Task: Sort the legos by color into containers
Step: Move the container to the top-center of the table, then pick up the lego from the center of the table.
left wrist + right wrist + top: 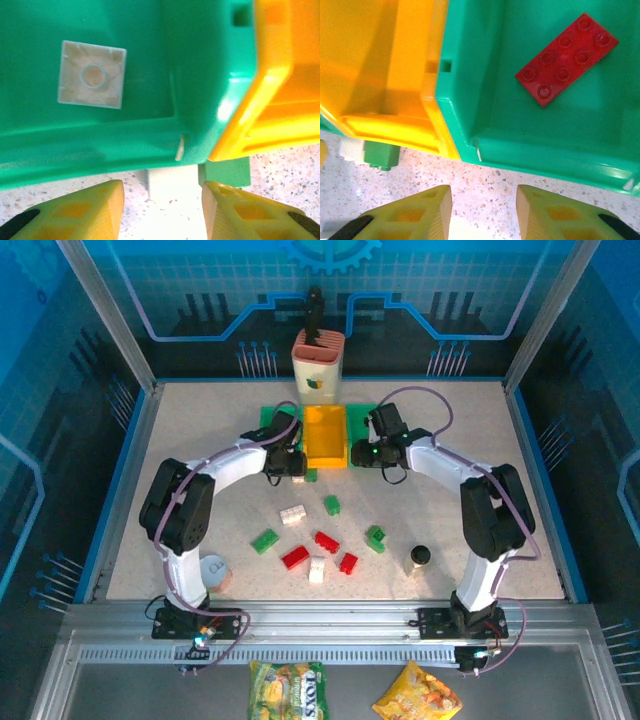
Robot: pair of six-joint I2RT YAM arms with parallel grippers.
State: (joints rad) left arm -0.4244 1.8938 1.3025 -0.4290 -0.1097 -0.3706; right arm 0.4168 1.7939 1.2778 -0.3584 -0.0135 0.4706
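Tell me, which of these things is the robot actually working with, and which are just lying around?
Job: loose legos on the table; white lego in the left green bin; red lego in the right green bin; yellow bin between them.

Lying about: cream-and-orange cup; black-capped bottle; round tin; two snack packets at the near edge.

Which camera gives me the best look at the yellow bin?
Top external: the whole yellow bin sits in frame, seen from above. The left wrist catches one near corner; the right wrist, a near corner and some inside wall.
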